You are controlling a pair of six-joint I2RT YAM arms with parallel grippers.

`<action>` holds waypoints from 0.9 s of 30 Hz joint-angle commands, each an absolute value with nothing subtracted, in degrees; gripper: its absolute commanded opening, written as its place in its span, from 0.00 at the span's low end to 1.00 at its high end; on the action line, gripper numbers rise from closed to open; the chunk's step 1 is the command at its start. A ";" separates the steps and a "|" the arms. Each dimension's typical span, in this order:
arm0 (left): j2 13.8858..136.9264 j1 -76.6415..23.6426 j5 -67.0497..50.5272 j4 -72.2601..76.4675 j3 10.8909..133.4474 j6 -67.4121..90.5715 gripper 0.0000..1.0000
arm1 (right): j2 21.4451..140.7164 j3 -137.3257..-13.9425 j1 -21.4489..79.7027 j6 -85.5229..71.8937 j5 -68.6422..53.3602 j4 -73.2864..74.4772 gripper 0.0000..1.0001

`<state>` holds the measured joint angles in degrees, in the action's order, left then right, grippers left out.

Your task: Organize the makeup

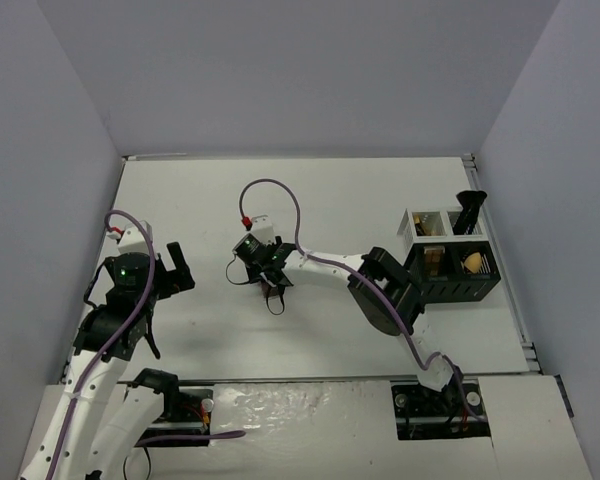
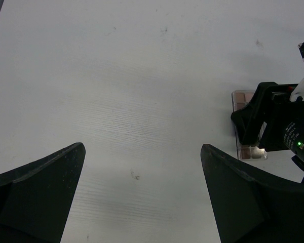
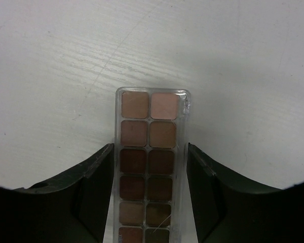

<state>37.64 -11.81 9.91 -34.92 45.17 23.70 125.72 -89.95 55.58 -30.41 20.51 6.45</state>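
Between the fingers of the right gripper [image 3: 149, 152], flat on the white tabletop [image 3: 50, 61], lies the eyeshadow palette [image 3: 149, 132] — a narrow clear case with two columns of pans, pale pink and tan at the far end, deeper browns nearer the wrist. The right wrist view shows us this best. Its fingers [image 3: 99, 187] run so closely along both long edges that we cannot tell whether they pinch the case or merely bracket it.

From above, the gripper and wrist cover the palette almost wholly, near the middle of the tabletop. In the left wrist view we see just the two ends of the case, with the dark gripper body hiding the stretch between.

The left gripper [image 2: 142, 149] hovers well to the left of the palette, fingers spread wide with nothing between them.

Off to the right stands the black-and-white organizer rack [image 1: 410, 232] — a tan sponge [image 1: 472, 263] sits in one compartment and a black brush [image 1: 470, 208] stands up out of a rear one. The right arm [image 1: 385, 295] overlaps the rack's near-left corner in the top view.
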 commanded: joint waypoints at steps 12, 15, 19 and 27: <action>36.57 -11.34 9.66 -32.18 46.49 23.91 0.97 | 78.83 -60.99 46.20 -14.78 32.24 -6.13 0.00; 36.57 -11.42 9.41 -32.17 46.41 23.90 0.97 | 69.46 -54.20 41.03 -11.19 31.99 -8.77 0.00; 36.72 -11.27 9.18 -31.99 46.41 23.75 0.97 | 58.64 -45.67 33.43 -4.36 29.36 -14.56 0.00; 36.80 -11.25 9.29 -31.97 46.32 23.64 0.97 | 46.55 -31.69 16.16 1.00 22.39 -31.96 0.00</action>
<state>36.16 -11.72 9.38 -34.87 45.17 23.68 49.80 -36.00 21.43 -3.98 26.08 -14.96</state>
